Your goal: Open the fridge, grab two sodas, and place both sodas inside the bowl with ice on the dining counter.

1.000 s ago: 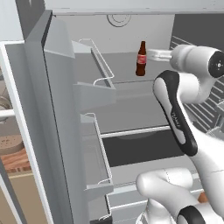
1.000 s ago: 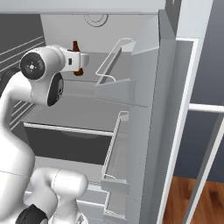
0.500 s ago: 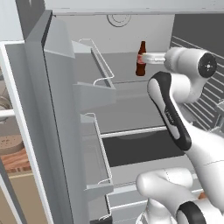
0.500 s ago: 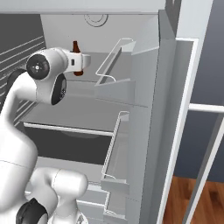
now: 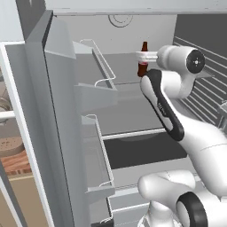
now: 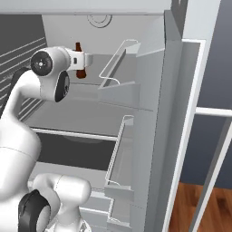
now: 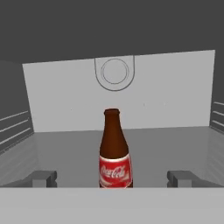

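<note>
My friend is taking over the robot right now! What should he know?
Gripper: open, holding nothing, fingers standing either side of the soda bottle, not closed on it.
Soda bottle: upright on the upper shelf inside the fridge, in front of the back wall.
Done: the fridge door is open and the arm is reaching in, lined up on the bottle.
Left: close on this soda, take it out, fetch the second soda, and put both into the bowl with ice on the dining counter.
</note>
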